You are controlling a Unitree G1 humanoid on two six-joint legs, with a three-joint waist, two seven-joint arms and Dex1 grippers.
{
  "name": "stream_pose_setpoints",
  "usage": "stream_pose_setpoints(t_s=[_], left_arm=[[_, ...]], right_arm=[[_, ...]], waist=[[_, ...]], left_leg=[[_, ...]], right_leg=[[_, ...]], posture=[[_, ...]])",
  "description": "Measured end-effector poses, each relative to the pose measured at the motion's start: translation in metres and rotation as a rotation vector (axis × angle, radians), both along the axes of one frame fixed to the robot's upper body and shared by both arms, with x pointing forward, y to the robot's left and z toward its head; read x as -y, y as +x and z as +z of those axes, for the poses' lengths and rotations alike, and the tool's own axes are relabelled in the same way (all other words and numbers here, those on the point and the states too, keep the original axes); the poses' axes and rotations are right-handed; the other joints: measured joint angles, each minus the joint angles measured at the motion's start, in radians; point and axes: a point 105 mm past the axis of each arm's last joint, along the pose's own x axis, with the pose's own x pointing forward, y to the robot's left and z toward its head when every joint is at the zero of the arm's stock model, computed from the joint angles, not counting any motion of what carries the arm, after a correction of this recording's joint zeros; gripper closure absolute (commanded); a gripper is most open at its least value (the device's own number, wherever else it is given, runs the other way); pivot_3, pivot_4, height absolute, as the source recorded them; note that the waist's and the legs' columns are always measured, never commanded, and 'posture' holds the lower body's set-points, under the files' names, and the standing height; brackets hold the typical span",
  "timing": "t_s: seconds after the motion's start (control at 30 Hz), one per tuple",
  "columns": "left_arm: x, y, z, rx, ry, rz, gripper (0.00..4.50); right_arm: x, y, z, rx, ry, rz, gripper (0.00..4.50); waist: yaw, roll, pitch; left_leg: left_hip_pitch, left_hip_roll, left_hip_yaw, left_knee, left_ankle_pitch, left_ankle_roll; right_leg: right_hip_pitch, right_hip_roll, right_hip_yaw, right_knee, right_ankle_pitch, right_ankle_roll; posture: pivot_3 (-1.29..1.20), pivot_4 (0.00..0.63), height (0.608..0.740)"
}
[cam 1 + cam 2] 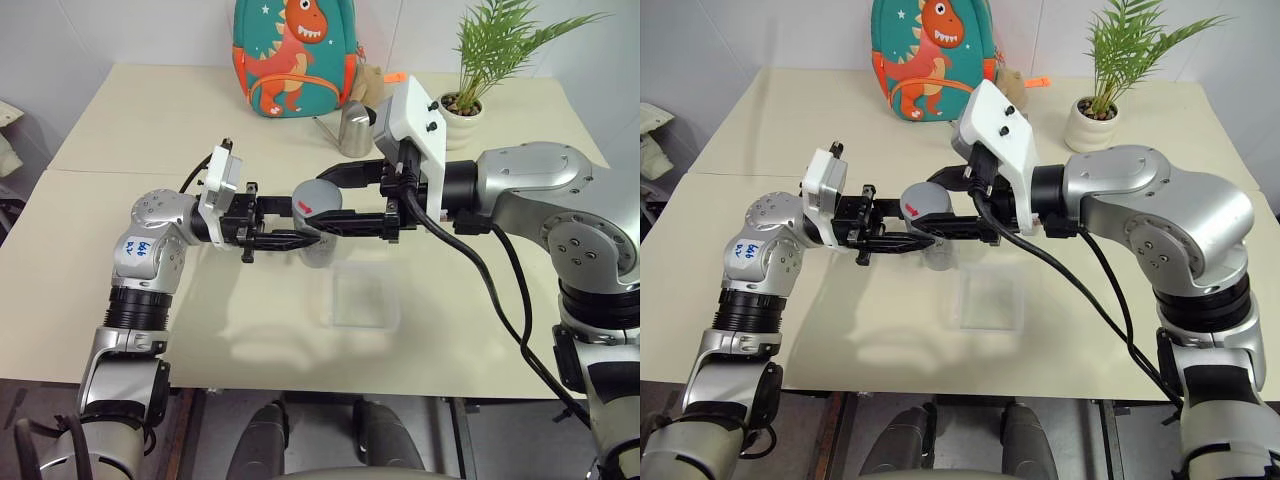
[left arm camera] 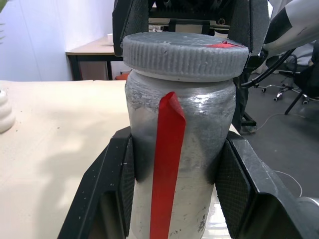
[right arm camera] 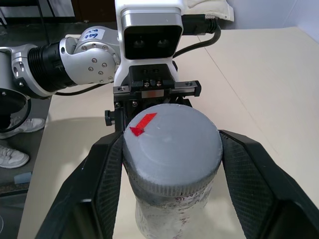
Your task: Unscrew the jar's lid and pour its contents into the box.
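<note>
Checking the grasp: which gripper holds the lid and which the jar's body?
The right gripper clamps the grey lid; the left gripper clamps the jar lower, around its body.

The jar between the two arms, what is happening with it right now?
The robot holds the jar above the table. The left gripper is shut on the jar's body, and the right gripper is shut on the grey lid from the opposite side. The lid is still on, so this is the unscrewing step. The clear box lies on the table just below and in front of the jar, and nothing has been poured into it yet.
</note>
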Motion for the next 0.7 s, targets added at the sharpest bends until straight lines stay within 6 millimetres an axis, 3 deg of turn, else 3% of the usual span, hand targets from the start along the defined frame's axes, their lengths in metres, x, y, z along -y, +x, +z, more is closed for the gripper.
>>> stream_pose_setpoints(t_s=[0.7], left_arm=[[-0.0025, 0.0014, -0.0004, 0.002, -0.005, 0.015, 2.65]], right_arm=[[-0.0028, 0.0035, 0.0012, -0.020, 0.018, 0.004, 1.81]], waist=[[0.000, 0.000, 0.000]], left_leg=[[0.000, 0.000, 0.000, 0.000, 0.000, 0.000]], right_leg=[[0.000, 0.000, 0.000, 0.000, 0.000, 0.000]], posture=[[0.00, 0.150, 0.740]])
